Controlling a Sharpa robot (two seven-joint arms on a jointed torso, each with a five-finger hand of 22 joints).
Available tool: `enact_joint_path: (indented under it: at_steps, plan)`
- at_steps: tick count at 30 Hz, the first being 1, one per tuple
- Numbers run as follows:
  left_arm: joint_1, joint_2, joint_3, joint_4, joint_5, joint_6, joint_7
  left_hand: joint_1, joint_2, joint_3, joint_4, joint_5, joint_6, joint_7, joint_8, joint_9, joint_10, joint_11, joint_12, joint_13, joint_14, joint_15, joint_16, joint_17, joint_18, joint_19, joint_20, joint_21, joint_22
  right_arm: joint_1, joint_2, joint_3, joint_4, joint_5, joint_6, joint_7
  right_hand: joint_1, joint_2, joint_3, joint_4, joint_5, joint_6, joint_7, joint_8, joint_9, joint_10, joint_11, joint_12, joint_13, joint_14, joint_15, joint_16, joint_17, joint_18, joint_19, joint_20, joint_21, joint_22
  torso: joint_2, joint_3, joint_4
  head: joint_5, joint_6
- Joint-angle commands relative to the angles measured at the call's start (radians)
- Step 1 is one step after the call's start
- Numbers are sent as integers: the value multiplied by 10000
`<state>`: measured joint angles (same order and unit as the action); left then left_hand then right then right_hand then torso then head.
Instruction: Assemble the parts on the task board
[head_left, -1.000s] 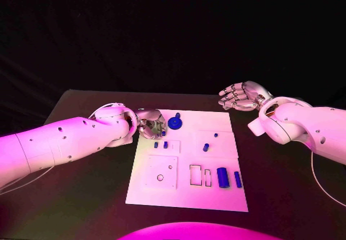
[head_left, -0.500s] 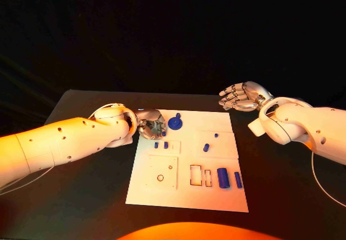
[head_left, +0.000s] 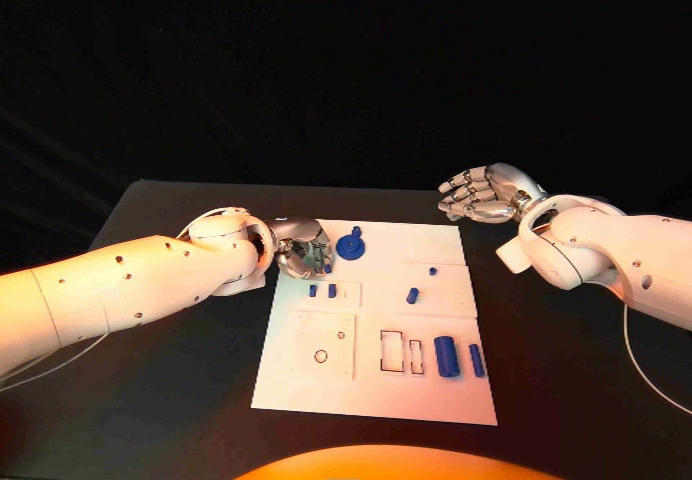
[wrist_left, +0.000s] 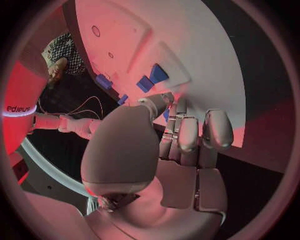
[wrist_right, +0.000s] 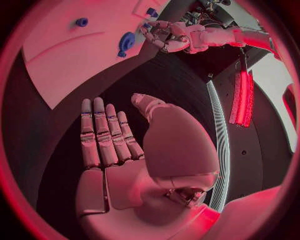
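1. The left hand (head_left: 302, 247) sits at the far-left corner of the task board (head_left: 440, 392), its fingers curled in close beside the blue round part (head_left: 351, 246). From the head view it may be pinching a small blue piece, but I cannot tell; in the left wrist view the fingers (wrist_left: 189, 135) are bent toward the board with blue just showing behind them

2. If a piece is in that hand, the hold looks shallow and hidden, so the likely failure is the piece twisting or dropping as it is moved to its seat

3. The round part stands just beside the left hand; a sideways sweep of the curled fingers could knock it across the board

4. The right hand (head_left: 483, 193) hovers past the board's far-right corner, over the table (head_left: 173, 390), fingers apart and holding nothing; in the right wrist view its fingers (wrist_right: 103, 135) lie straight. It does not steady the board, so a push from the left hand could slide the plate

5. The other blue parts are small: two pegs (head_left: 320, 290) by the left hand, two pegs on the right-middle plate, two blocks (head_left: 459, 356) near the front-right. A loose piece rolling among them, or a forearm dragging low, could scatter them
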<state>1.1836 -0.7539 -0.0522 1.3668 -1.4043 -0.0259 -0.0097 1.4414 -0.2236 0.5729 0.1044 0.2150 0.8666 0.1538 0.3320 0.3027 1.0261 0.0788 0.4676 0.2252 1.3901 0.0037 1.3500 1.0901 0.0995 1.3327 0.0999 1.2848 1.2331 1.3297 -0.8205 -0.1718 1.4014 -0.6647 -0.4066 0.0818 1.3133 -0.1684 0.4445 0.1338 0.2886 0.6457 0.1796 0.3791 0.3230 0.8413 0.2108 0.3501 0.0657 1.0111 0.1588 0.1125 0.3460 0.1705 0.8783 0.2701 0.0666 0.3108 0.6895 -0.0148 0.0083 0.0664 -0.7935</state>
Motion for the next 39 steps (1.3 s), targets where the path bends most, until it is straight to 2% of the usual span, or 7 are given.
enact_joint_path:
  at_steps: [1, 18, 24, 29, 33, 35, 39]
  plan:
    - [-13, 6, 5, 33, 91, -147, 113, -49, -14, 1, -62, -66, -74, -4, -44, -13, 78, -16, -55, 14, -5, 22, 39, -13, -109, 6, 28, 58, -2, -4, 1, 2, 2, -60, 122, 57, -93, 12, -27, -25, -43, 60, 975, -17, -9, 84, 6, -41, -16, 70, 2, -46, -9, 120, 50, -13, -27, -8, -1, 0, 5, 5, 2]
    - [-16, -163, 46, 93, 380, -197, 135, -182, -122, 18, -153, -64, -757, -11, -637, -213, 76, -39, -174, 80, -67, 3, -17, -187, -66, -114, 13, -89, -145, -4, -12, 1, -22, -83, 128, 74, -66, 12, -19, -59, -43, 69, 968, -18, -25, 89, 1, -45, -15, 84, 0, -57, -37, 121, 66, -15, -24, -71, -4, -2, -1, -8, 9]
    - [-7, -487, 230, 80, 902, -155, 106, -129, -111, 78, -241, -41, -661, 34, -639, -211, -106, 26, -285, 77, -222, 50, -147, -429, -16, -287, 36, -288, -351, -4, -101, 1, -2, -409, 235, 139, 332, -119, 287, -443, -100, 606, 675, 36, -121, 663, -244, -25, -29, 404, -177, -6, -162, 140, 394, -143, 43, -392, -15, 6, 4, -52, 29]
    - [21, -789, 449, 23, 1850, -508, 355, -118, -93, 119, -304, -36, -527, 98, -612, -200, -265, 99, -331, 91, -451, 111, -348, -811, 61, -540, 82, -576, -657, -5, -225, 1, 39, -1385, 543, 156, 583, -293, 794, -737, -432, 1357, 364, -158, -306, 1493, -562, -468, -44, 1383, -542, 382, -24, 139, 1277, -529, 393, -440, -7, 3, 2, -126, 94]
    - [68, -1039, 557, -2, 3860, -1170, 997, -93, -15, 215, -471, -23, -104, 211, -448, -146, -487, 271, -332, 110, -1863, 240, -1835, -3176, 535, -2111, 191, -2434, -2592, -6, -350, -2, 124, -2852, 904, 53, 849, -208, 766, -1199, -1059, 2112, 112, -401, -469, 2473, -887, -987, -33, 2717, -1056, 1060, 543, 97, 2225, -1148, 1462, 266, -11, 0, -3, -184, 122]
    - [78, -1149, 579, 33, 4812, -1445, 1349, 125, 72, 343, -726, -23, -82, 328, -460, -164, -667, 384, -338, 88, -2627, 298, -2759, -4380, 800, -3036, 215, -3520, -3692, -8, -420, -6, 197, -3661, 1061, -45, 827, -135, 591, -1363, -1064, 2446, -4, -592, -581, 2844, -1007, -1319, -20, 3520, -1282, 1597, 997, 74, 2556, -1463, 2384, 1011, -2, -1, -10, -221, 156]
    - [85, -1401, 601, 205, 7019, -1720, 2110, 94, 153, 321, -891, -34, -132, 443, -512, -211, -844, 480, -311, 30, -2911, 367, -3378, -4775, 857, -3461, 273, -3935, -3996, -87, -580, -27, 392, -5289, 1312, -329, 589, -179, 612, -1475, -1075, 2889, -69, -1058, -796, 3311, -1128, -1953, 8, 4163, -1421, 2855, 2185, 39, 2375, -1770, 4079, 2576, 5, -12, -13, -321, 190]
